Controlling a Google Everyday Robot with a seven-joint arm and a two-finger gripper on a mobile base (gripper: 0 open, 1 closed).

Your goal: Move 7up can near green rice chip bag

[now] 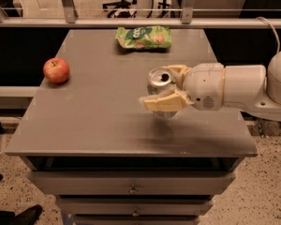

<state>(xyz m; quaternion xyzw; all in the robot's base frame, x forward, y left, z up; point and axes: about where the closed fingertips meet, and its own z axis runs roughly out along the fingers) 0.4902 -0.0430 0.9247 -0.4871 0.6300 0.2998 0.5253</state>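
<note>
We find the gripper [163,89] over the right-centre of the grey table [93,121], carried by a white arm [234,86] that reaches in from the right edge of the view. Its two cream-coloured fingers [160,103] are closed on the can [159,78] - one finger runs across the near side of the can, the other sits against its far side. The can stands upright in this grip, with its open top and pull-tab facing up. A soft shadow lies on the table just below it, and we cannot tell whether the base of the can touches the surface. The chip bag [144,36] lies flat near the far edge of the table, roughly in the middle of that edge. The can is well apart from the bag - nearer to us and slightly to the right of it. A red apple [56,70] rests near the left edge of the table, well apart from both the can and the bag. Below the tabletop we see drawer fronts [131,183] with small metal pulls.
</note>
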